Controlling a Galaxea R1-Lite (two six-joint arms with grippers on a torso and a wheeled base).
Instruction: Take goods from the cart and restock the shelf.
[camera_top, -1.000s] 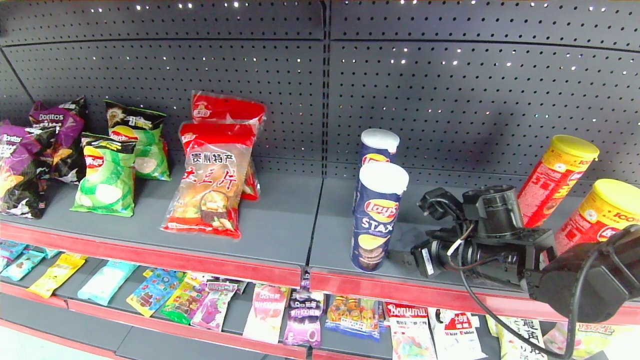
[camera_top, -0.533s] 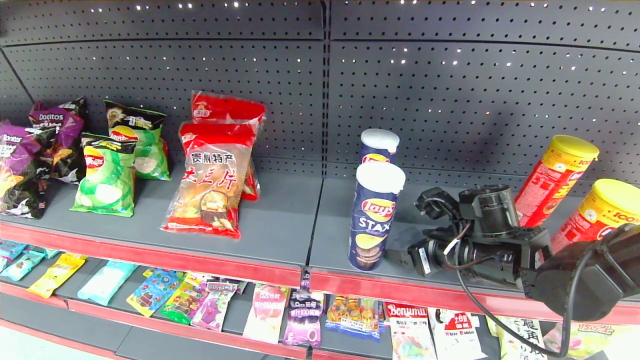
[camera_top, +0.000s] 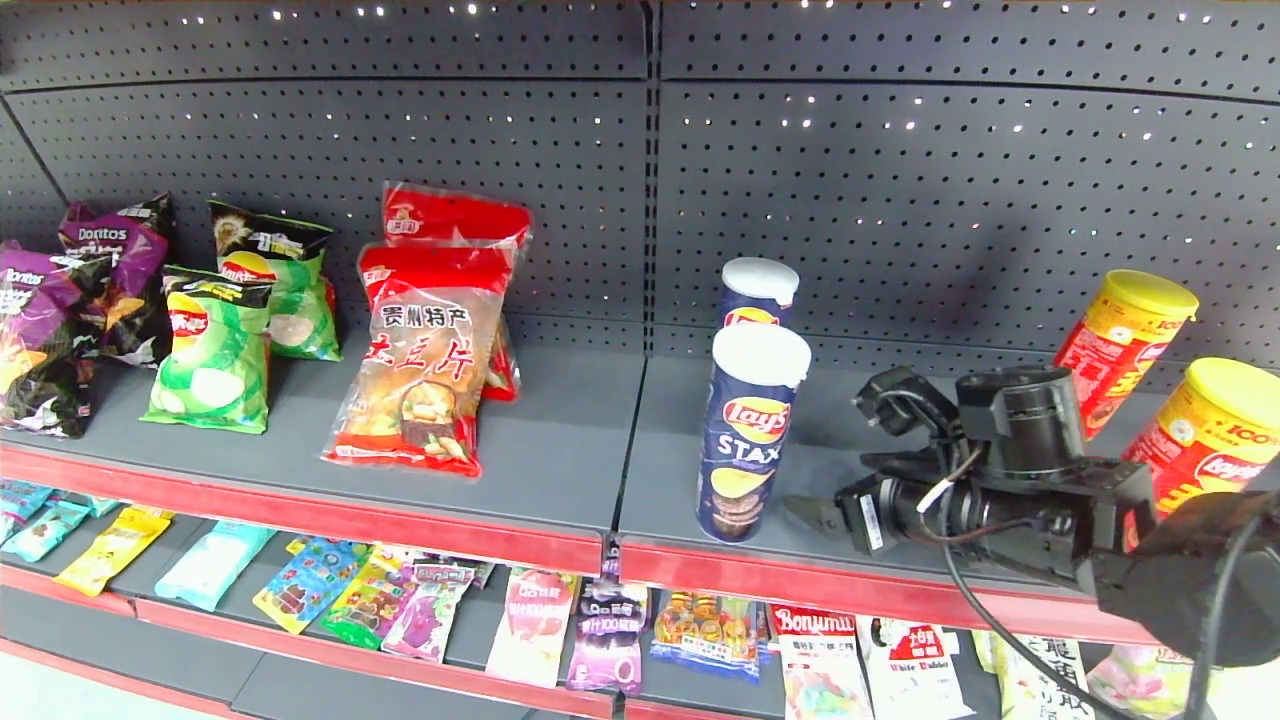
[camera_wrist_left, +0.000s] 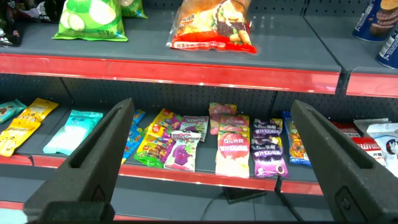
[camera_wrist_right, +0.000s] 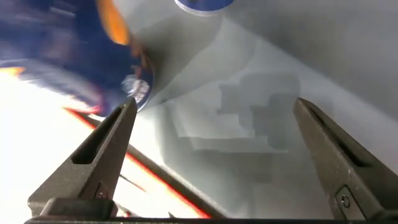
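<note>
A blue chip can (camera_top: 750, 440) with a white lid stands upright at the front of the grey shelf (camera_top: 560, 450), and a second blue can (camera_top: 757, 292) stands behind it. My right gripper (camera_top: 835, 490) hovers low over the shelf, just right of the front can and apart from it. Its fingers are spread open with nothing between them. In the right wrist view the gripper (camera_wrist_right: 214, 155) frames bare shelf, with the blue can (camera_wrist_right: 74, 62) beyond one finger. My left gripper (camera_wrist_left: 211, 155) is open and empty, held in front of the lower shelf tiers.
Two yellow-lidded red cans (camera_top: 1115, 350) (camera_top: 1205, 430) lean at the shelf's right end, close behind my right arm. Red snack bags (camera_top: 420, 370), green chip bags (camera_top: 215, 350) and purple bags (camera_top: 60, 300) fill the left half. Candy packets (camera_top: 600, 620) lie on the tier below.
My right gripper has drawn back to the right, away from the front blue can. The can shifted slightly left early on and now stands still.
</note>
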